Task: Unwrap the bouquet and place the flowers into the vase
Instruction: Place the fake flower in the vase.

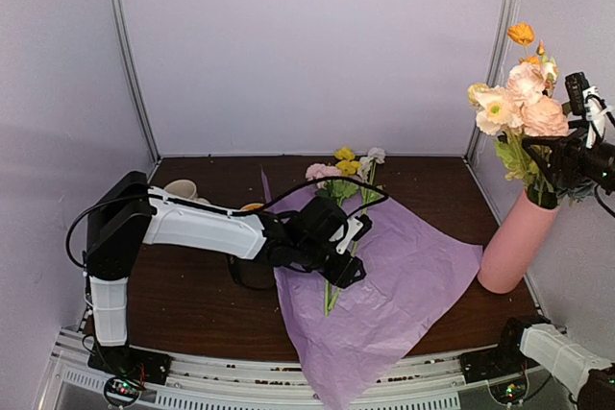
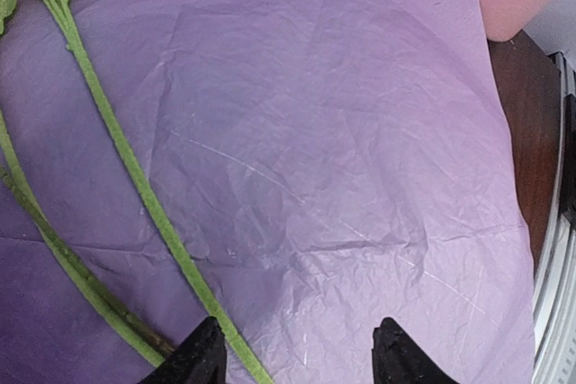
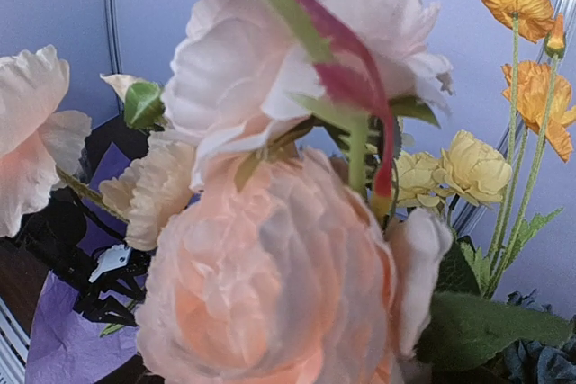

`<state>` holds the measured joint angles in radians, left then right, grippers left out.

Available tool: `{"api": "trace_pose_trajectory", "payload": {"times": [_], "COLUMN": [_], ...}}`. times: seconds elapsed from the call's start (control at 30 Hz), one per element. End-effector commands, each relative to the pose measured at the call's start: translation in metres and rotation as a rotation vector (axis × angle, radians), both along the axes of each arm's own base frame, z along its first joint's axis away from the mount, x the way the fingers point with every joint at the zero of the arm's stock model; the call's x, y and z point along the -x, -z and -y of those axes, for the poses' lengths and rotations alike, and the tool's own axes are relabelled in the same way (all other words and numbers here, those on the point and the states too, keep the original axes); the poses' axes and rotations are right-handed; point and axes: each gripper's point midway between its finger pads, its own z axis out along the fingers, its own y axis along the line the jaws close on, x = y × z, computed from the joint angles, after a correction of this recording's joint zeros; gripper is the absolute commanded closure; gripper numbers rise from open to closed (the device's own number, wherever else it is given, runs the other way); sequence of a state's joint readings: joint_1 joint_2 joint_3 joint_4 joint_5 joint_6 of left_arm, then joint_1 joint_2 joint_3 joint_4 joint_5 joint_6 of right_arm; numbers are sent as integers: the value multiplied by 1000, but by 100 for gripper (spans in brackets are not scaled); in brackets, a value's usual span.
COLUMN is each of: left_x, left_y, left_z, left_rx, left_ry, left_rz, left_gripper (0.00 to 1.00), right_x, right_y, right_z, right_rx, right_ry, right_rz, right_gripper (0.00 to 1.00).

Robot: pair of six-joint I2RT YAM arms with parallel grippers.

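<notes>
flower stems point(image 2: 139, 177) on tissue point(image 2: 342, 177), beside left jaws

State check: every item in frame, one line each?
vase: standing, flowers inside
vase flowers: bunched, blooms above the rim
tissue paper: unwrapped, spread flat
loose flowers: lying on the tissue paper, not yet in the vase
left gripper: open, over the loose flowers, holding nothing
right gripper: at the vase flowers, opening

Table point(image 1: 192, 314): dark wood.
Tissue paper point(image 1: 413, 276): lilac, spread across centre.
Vase point(image 1: 514, 247): pink, far right.
Mug point(image 1: 181, 188): back left.
</notes>
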<state>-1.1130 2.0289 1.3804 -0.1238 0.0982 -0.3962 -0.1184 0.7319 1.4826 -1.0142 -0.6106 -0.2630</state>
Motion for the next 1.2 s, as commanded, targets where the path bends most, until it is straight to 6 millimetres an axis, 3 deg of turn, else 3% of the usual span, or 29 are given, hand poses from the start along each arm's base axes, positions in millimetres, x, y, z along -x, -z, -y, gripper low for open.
{"api": "trace_pose_trajectory", "payload": {"times": [0.0, 0.23, 0.47, 0.53, 0.63, 0.77, 0.83, 0.9, 1.03, 1.17], "left_x": [-20, -38, -44, -45, -47, -53, -57, -60, -63, -64], "left_y": [-46, -67, -68, -69, -69, -67, -67, -68, -70, -69], "left_z": [-11, -16, -7, -7, -9, -12, -14, -16, -19, -19], "left_rx": [5, 4, -18, -16, -19, -19, -20, -21, -23, -33], "left_ry": [-78, -118, -93, -98, -110, -131, -142, -151, -165, -177], "left_rz": [67, 49, 59, 60, 60, 45, 41, 39, 42, 35], "left_gripper": [42, 41, 41, 41, 41, 41, 41, 41, 41, 41], "right_x": [27, 60, 48, 53, 78, 125, 130, 124, 87, 57], "right_y": [0, -33, -51, -61, -97, -150, -158, -160, -145, -160], "right_z": [-5, 3, 9, 1, -18, -52, -66, -78, -82, -86], "right_rx": [46, 62, 33, 31, 43, 19, -24, -88, -119, -165], "right_ry": [-26, 58, 93, 46, -60, -263, -376, -499, -596, -650], "right_rz": [11, 133, 163, 191, 289, 415, 414, 371, 305, 287], "right_gripper": [25, 19, 15, 13, 8, 12, 17, 22, 24, 26]}}
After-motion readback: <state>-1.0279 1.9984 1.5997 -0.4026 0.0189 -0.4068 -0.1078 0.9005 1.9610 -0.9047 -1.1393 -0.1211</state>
